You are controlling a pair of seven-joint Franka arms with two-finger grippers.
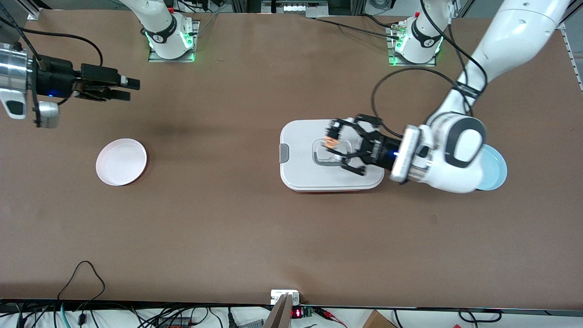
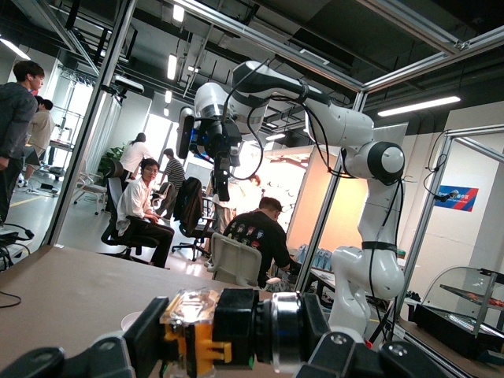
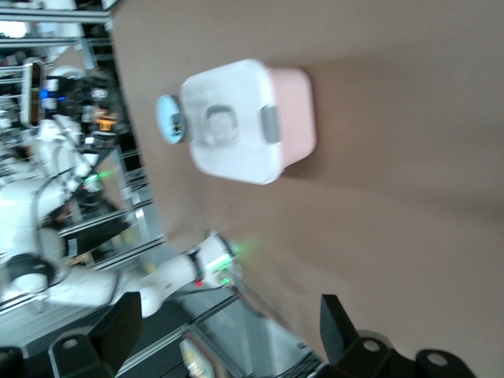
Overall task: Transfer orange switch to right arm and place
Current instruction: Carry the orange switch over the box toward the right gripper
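Presently the left gripper (image 1: 331, 139) has its fingers pinched on the orange switch (image 1: 329, 143), which is up in the air over the white lidded box (image 1: 298, 177); in the left wrist view the switch (image 2: 206, 331) sits crosswise between the fingers, its orange block and clear cap to one side and its black and silver barrel to the other. The right gripper (image 1: 129, 89) hangs over the table (image 1: 227, 228) toward the right arm's end, well apart from the switch, with its fingers (image 3: 118, 331) spread wide and nothing between them. The right arm (image 2: 346, 134) shows in the left wrist view ahead of the held switch, so the step in hand reads as the approach to the handover. To do it well, the two grippers ought to meet in open air between the box and the pink plate (image 1: 121, 161), with the switch's free end presented toward the open fingers. The right fingers should close on the exposed barrel, clear of the left fingers, and the left should let go only once that hold looks firm. The part is tiny, so a skewed or hasty close could flick it away. The pink plate seems the likely place to set it down; a blue plate (image 1: 496, 168) lies partly under the left arm.
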